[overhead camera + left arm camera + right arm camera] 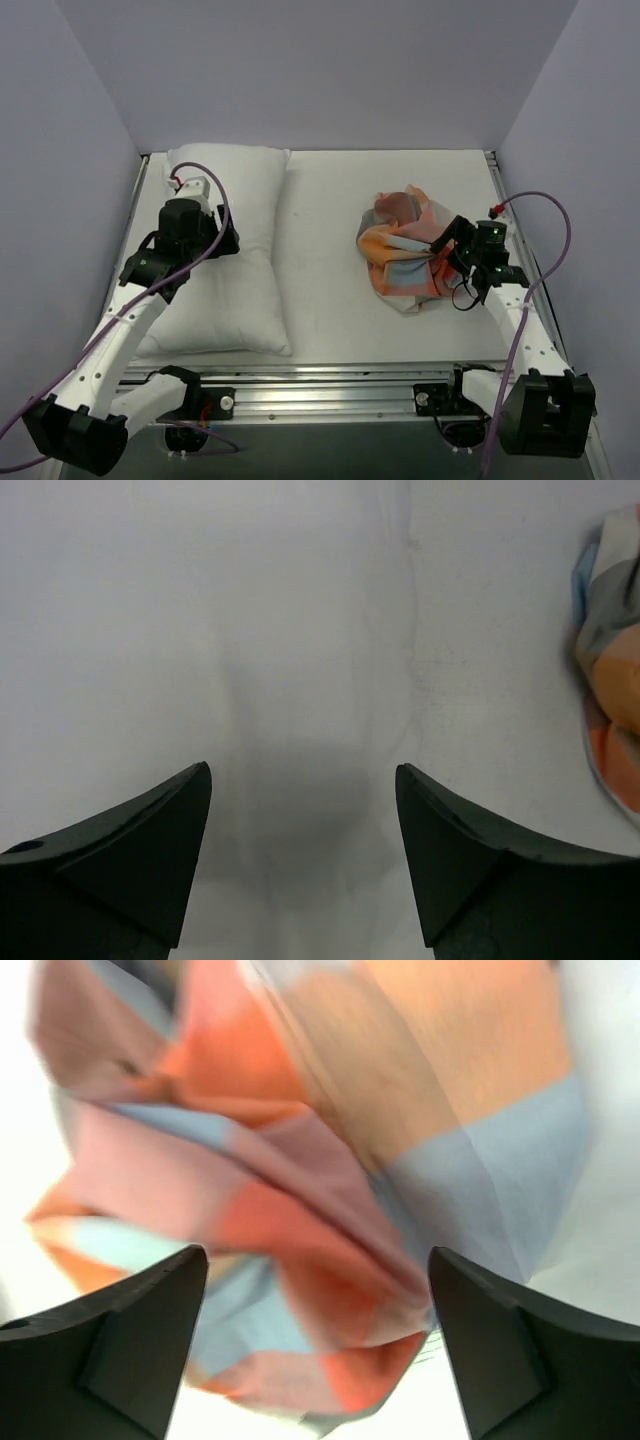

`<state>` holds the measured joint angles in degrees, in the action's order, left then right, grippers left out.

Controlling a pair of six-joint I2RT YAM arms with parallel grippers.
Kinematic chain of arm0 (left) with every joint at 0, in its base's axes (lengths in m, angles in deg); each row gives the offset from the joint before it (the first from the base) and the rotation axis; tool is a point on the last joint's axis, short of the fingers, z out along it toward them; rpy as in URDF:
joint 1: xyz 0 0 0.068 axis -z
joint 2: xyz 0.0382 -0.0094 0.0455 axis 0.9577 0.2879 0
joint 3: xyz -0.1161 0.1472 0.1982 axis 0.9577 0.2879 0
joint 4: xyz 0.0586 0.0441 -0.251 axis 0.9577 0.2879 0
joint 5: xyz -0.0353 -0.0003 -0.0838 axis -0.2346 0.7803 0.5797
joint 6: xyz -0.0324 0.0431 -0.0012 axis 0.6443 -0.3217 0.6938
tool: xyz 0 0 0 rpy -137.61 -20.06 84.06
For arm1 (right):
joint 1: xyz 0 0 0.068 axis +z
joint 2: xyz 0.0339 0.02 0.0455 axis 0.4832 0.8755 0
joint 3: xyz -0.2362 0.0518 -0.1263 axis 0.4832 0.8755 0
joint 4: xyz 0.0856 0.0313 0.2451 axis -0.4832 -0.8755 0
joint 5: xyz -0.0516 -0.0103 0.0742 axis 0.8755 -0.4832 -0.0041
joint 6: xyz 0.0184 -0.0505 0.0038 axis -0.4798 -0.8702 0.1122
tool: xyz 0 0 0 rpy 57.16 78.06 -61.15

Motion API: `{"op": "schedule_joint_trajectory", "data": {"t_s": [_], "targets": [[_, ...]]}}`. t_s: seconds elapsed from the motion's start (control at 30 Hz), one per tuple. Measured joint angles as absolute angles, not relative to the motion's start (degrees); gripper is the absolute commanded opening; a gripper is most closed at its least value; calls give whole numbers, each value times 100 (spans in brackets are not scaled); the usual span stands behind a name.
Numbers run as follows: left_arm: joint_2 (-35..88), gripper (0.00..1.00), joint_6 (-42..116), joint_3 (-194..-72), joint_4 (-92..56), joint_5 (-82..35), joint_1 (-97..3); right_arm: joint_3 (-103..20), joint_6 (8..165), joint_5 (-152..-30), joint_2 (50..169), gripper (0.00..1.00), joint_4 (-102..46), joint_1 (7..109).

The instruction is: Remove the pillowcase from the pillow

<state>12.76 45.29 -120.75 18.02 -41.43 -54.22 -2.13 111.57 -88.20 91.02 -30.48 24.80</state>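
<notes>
The white pillow (232,240) lies bare on the left of the table, long side running front to back. My left gripper (222,240) hovers over its middle, open and empty; the left wrist view shows plain white pillow (250,660) between its fingers. The checked orange, peach and blue pillowcase (405,250) lies crumpled in a heap on the right, fully off the pillow. My right gripper (452,240) is at the heap's right edge, open. The right wrist view shows the pillowcase (330,1160) close in front of the spread fingers, blurred, none of it pinched.
The white table (320,280) is walled by grey panels at the back and both sides. A metal rail (330,385) runs along the near edge by the arm bases. The pillowcase edge also shows at the right of the left wrist view (610,680).
</notes>
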Motion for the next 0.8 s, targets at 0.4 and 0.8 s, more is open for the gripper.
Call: {"op": "schedule_joint_trajectory", "data": {"t_s": [0.4,0.8], "targets": [[-68,94,4317,-14497,2762,-4873,-5420,-3249,10597,-7883,7634,100,-4692,2480],[-1757,94,3569,-15509,3162,-6123,-5420,-5271,9467,-6772,6283,100,-5443,2786]]}}
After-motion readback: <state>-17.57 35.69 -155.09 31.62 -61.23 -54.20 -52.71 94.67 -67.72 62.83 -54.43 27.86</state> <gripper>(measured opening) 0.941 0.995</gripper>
